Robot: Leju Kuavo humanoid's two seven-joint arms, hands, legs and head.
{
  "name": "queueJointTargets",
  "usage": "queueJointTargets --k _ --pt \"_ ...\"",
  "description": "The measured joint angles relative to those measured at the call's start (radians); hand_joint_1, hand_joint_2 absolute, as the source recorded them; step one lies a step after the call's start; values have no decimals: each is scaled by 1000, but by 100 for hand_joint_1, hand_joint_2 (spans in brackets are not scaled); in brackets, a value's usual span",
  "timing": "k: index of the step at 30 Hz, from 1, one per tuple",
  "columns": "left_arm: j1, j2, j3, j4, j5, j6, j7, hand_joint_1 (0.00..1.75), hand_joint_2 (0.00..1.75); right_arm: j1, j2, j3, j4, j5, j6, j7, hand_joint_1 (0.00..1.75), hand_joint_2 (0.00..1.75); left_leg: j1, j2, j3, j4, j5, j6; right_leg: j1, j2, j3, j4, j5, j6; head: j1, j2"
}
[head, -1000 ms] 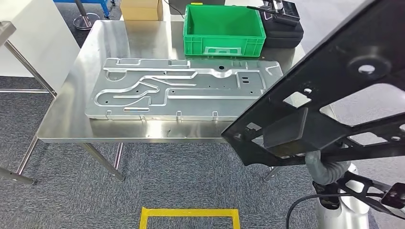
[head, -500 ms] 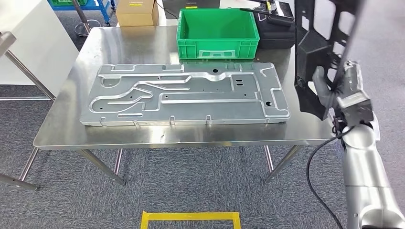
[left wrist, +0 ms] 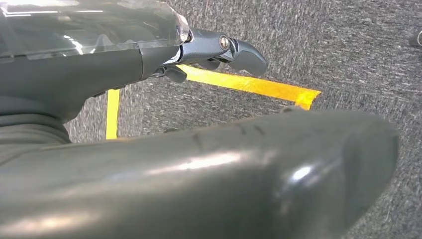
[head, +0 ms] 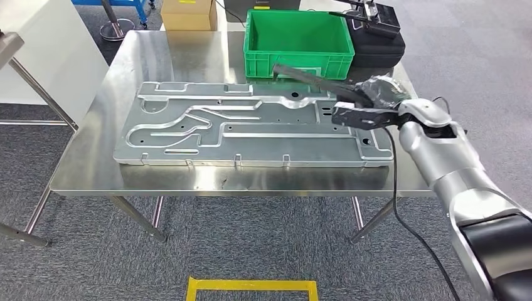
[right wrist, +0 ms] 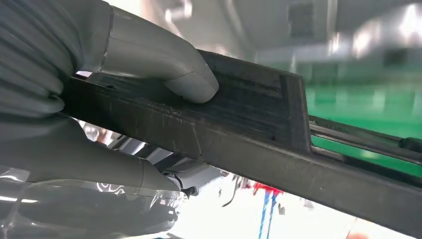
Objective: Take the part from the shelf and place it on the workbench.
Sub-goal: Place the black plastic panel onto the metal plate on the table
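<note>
The black frame part [head: 307, 76] is tilted nearly flat and seen edge-on, low over the right end of the steel workbench [head: 175, 56]. My right hand [head: 379, 94] grips its near end, above the right end of the large silver stamped panel [head: 251, 125] lying on the bench. In the right wrist view the thumb [right wrist: 189, 79] presses on the part's black bar [right wrist: 259, 134] with the fingers wrapped underneath. My left hand [left wrist: 219, 50] hangs over the carpet beside yellow floor tape [left wrist: 249, 84], holding nothing, fingers apart.
A green crate [head: 295, 59] stands at the back of the bench, right behind the part's far end. A black case [head: 376, 41] sits to its right and a cardboard box [head: 188, 14] at the back left. A white cabinet [head: 37, 50] stands left of the bench.
The black part has swung from upright beside the bench's right edge down to a nearly flat pose over the panel's right end. My right arm reached forward and left with it.
</note>
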Motion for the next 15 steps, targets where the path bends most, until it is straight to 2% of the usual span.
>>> queueJointTargets --k 1,2,3,4,5,7,10,11,12,14,15 --pt "0 -1 0 0 -2 -1 1 0 0 -2 18 26 22 18 2 3 173 175 0 0 3 1 -3 -2 -2 0 -7 -3 20 1 0 0" --pt "0 -2 0 0 -4 -2 1 0 0 -4 36 49 40 33 3 5 173 175 1 -1 7 3 -7 -5 -4 0 5 -44 59 1 0 0" --pt "-1 -3 0 0 -6 -4 -1 0 0 -7 55 69 57 46 4 5 173 175 1 -1 10 6 -12 -9 -6 0 29 -112 102 -1 0 0" --pt "-2 -4 0 0 -8 -6 -3 0 0 -11 73 87 71 56 4 5 173 175 0 -1 11 9 -16 -14 -5 0 55 -174 133 -3 0 0" --pt "-3 -4 0 0 -10 -8 -7 0 0 -15 92 105 84 66 3 6 173 175 -1 -1 11 11 -20 -19 -3 1 75 -222 150 -6 0 0" --pt "-4 -5 0 0 -16 -13 -18 0 0 -14 128 136 105 81 -2 7 173 175 -3 -1 8 11 -21 -30 4 3 87 -253 148 -16 -1 0" --pt "-4 -7 0 0 -25 -19 -33 0 0 2 175 166 125 94 -23 10 173 175 0 0 7 16 -31 -46 2 4 91 -261 148 -36 -2 0" --pt "-4 -7 0 0 -28 -20 -37 0 0 7 189 173 132 96 -34 12 173 175 1 1 -6 48 -50 -50 0 3 94 -265 148 -44 -2 0" --pt "-4 -7 -1 0 -30 -19 -39 0 0 13 203 179 137 98 -45 14 173 175 2 1 -30 102 -78 -52 1 2 98 -266 148 -50 -3 0" --pt "-4 -8 -1 0 -35 -15 -41 0 0 32 226 188 150 99 -69 17 173 175 2 2 -97 243 -135 -55 6 2 102 -267 144 -59 -3 0" --pt "-4 -8 -1 0 -38 -11 -42 0 44 44 235 190 155 98 -84 16 130 131 2 2 -121 288 -144 -55 9 2 104 -267 143 -61 -3 0"
